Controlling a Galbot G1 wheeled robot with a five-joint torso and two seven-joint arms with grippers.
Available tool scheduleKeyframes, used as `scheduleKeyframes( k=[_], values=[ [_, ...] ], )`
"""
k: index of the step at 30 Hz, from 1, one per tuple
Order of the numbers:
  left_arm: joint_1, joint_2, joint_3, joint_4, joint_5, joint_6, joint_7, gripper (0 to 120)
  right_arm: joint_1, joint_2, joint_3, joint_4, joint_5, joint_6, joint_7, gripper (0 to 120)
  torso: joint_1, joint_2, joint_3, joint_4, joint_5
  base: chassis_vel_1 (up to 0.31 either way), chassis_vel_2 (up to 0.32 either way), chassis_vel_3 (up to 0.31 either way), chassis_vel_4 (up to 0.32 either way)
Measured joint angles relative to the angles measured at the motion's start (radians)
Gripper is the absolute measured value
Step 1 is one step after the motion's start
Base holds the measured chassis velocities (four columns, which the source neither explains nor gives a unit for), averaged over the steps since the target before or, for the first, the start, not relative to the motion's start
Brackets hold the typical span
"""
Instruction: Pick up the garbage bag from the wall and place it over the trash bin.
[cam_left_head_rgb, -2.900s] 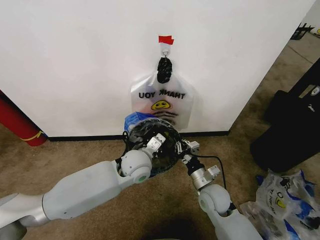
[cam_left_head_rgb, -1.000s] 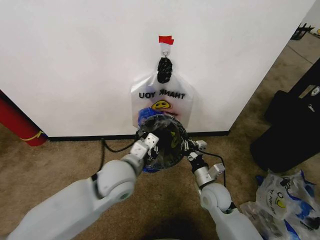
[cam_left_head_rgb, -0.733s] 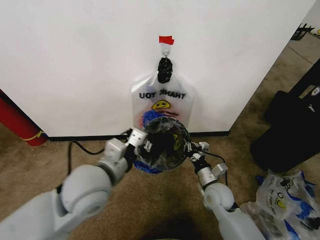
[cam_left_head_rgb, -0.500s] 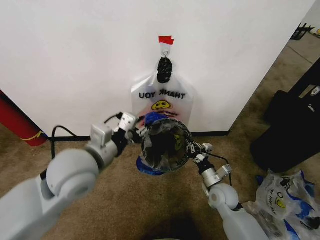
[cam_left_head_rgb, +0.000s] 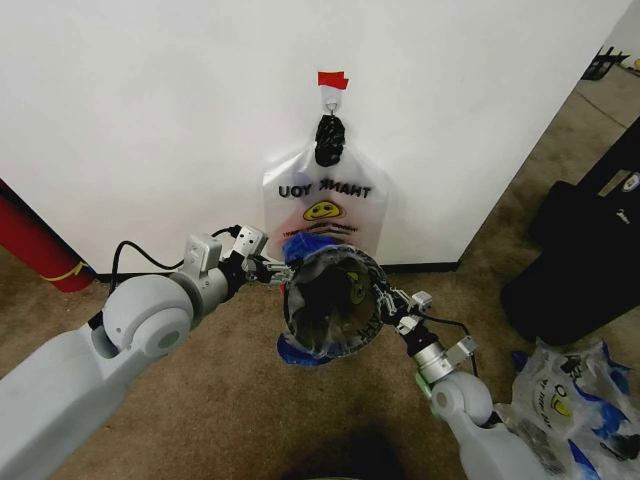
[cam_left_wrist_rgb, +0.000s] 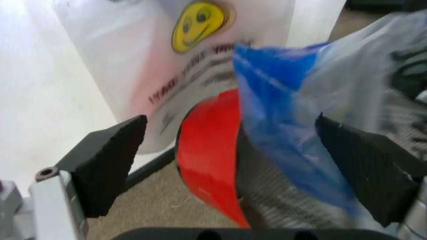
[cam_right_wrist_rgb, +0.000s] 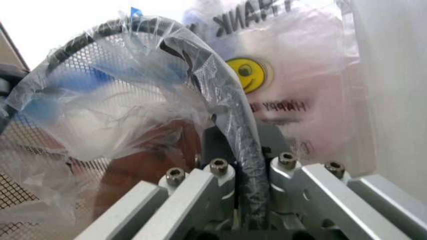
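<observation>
The trash bin (cam_left_head_rgb: 330, 300), black wire mesh with a red base (cam_left_wrist_rgb: 207, 150), is tilted mouth-up toward me in front of the wall (cam_left_head_rgb: 150, 120). The garbage bag (cam_left_head_rgb: 305, 245), thin clear plastic with blue handle tips, is draped over its rim. My right gripper (cam_left_head_rgb: 385, 300) is shut on the bin's right rim (cam_right_wrist_rgb: 243, 150), with plastic (cam_right_wrist_rgb: 113, 120) under its fingers. At the left rim my left gripper (cam_left_head_rgb: 275, 268) stands open, its black pads (cam_left_wrist_rgb: 107, 160) wide apart and the blue handle (cam_left_wrist_rgb: 280, 115) between them.
A similar bag with mirrored lettering (cam_left_head_rgb: 322, 205) hangs from a hook (cam_left_head_rgb: 330, 100) under red tape (cam_left_head_rgb: 332, 79). A red post (cam_left_head_rgb: 30, 250) stands at the left. A large black case (cam_left_head_rgb: 580, 260) and a bundle of bags (cam_left_head_rgb: 565, 400) lie on the right.
My left arm has swung out to the left, off the top of the bin, and its gripper now sits at the left rim. The bin and right gripper have shifted slightly right and nearer.
</observation>
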Motion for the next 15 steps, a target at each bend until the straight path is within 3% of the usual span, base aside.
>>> scheduleKeyframes(
  k=[6, 12, 15],
  values=[
    [-0.021, -0.003, 0.025, 0.068, 0.042, 0.018, 0.020, 100, -0.006, -0.007, 0.013, 0.000, -0.008, 0.018, -0.048, 0, 0.000, 0.000, 0.000, -0.0003, 0.0001, 0.000, 0.000, 0.000, 0.000],
    [-0.099, -0.031, 0.080, 0.211, 0.136, -0.012, 0.101, 100, 0.009, -0.006, -0.001, -0.011, 0.003, 0.023, -0.102, 0, 0.000, 0.000, 0.000, -0.0004, 0.0002, 0.000, 0.000, 0.000, 0.000],
    [-0.110, -0.044, 0.084, 0.222, 0.137, -0.020, 0.116, 100, 0.009, -0.004, -0.009, -0.016, 0.013, 0.022, -0.103, 0, 0.000, 0.000, 0.000, -0.0003, 0.0000, 0.000, 0.000, 0.000, 0.000]
  ],
)
